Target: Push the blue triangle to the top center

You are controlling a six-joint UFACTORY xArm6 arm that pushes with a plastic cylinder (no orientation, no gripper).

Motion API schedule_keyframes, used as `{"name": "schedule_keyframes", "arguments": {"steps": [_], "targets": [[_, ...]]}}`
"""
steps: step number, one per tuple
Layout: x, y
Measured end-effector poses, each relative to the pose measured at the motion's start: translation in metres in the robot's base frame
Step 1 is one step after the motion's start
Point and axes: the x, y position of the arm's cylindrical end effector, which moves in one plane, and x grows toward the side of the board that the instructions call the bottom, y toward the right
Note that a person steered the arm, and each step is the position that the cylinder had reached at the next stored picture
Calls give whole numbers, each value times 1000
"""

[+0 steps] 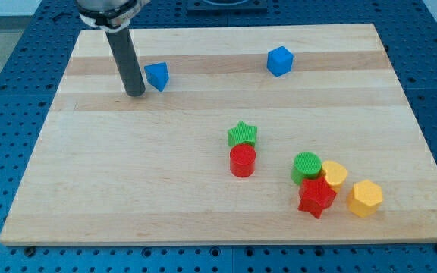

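Note:
The blue triangle lies on the wooden board at the view's upper left. My tip rests on the board just left of the triangle and slightly below it, close to its left edge; I cannot tell if they touch. The dark rod rises from the tip toward the view's top left.
A blue cube sits at the top, right of centre. A green star and red cylinder stand mid-board. At lower right cluster a green cylinder, yellow heart, red star and yellow hexagon.

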Motion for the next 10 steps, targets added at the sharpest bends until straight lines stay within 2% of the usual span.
{"name": "schedule_keyframes", "arguments": {"steps": [4,6,7,9,10], "targets": [[-49,33],[-52,105],[-56,116],[-72,24],[-73,34]]}}
